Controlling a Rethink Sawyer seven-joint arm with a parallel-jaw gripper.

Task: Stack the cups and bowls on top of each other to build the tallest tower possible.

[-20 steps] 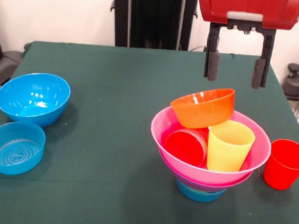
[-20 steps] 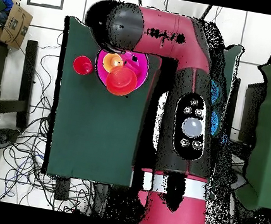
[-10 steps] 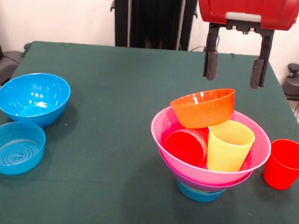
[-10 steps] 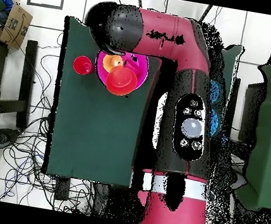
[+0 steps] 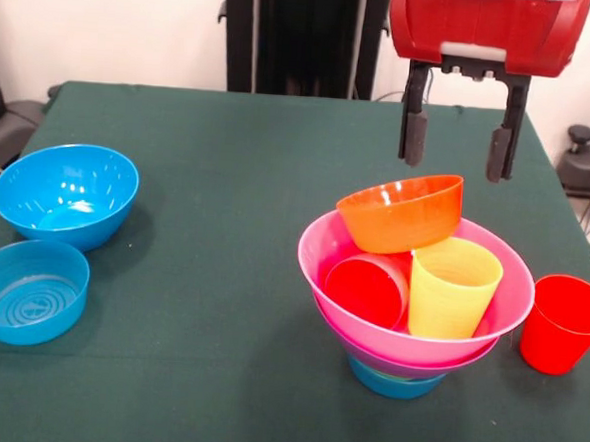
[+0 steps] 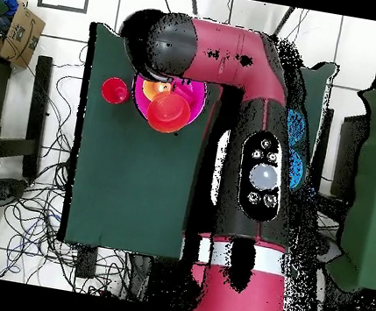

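Note:
The tower stands at the right in the front view: a small blue bowl (image 5: 395,380) at the base, a purple rim, then the wide pink bowl (image 5: 323,248). Inside the pink bowl lie a red cup (image 5: 366,288) on its side, an upright yellow cup (image 5: 453,288) and a tilted orange bowl (image 5: 402,212) on top. Another red cup (image 5: 562,324) stands on the table right of the tower. My gripper (image 5: 455,149) is open and empty, hanging just above and behind the orange bowl. In the overhead view the arm (image 6: 258,157) hides much of the pink bowl (image 6: 195,100).
Two blue bowls sit at the left in the front view: a deep one (image 5: 65,194) and a shallow one (image 5: 27,291) nearer the camera. The green table (image 5: 218,176) ends close to the right of the loose red cup.
The gripper has shifted slightly left and a little down toward the orange bowl, staying open. The cups and bowls have not moved.

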